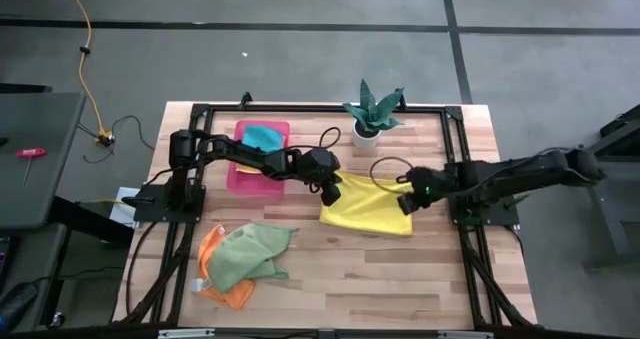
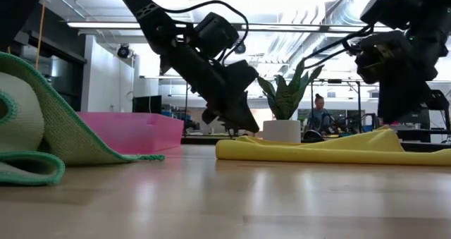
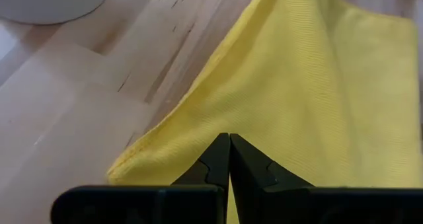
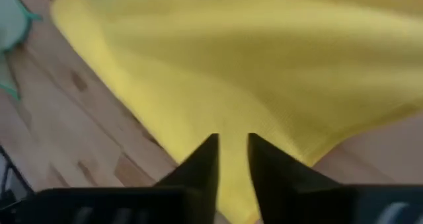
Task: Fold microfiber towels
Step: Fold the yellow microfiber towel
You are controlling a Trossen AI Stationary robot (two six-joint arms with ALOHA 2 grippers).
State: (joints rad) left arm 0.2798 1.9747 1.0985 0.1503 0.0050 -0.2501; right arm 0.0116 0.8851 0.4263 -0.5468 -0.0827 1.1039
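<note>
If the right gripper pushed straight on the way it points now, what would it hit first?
Most likely the yellow towel. The right gripper has its fingers slightly apart just over the cloth, which fills the wrist view ahead. How close it hangs above the fabric is hard to judge.

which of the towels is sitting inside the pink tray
The teal towel: it alone lies in the pink tray. The yellow towel, light green towel and orange towel lie on the tabletop.
</note>
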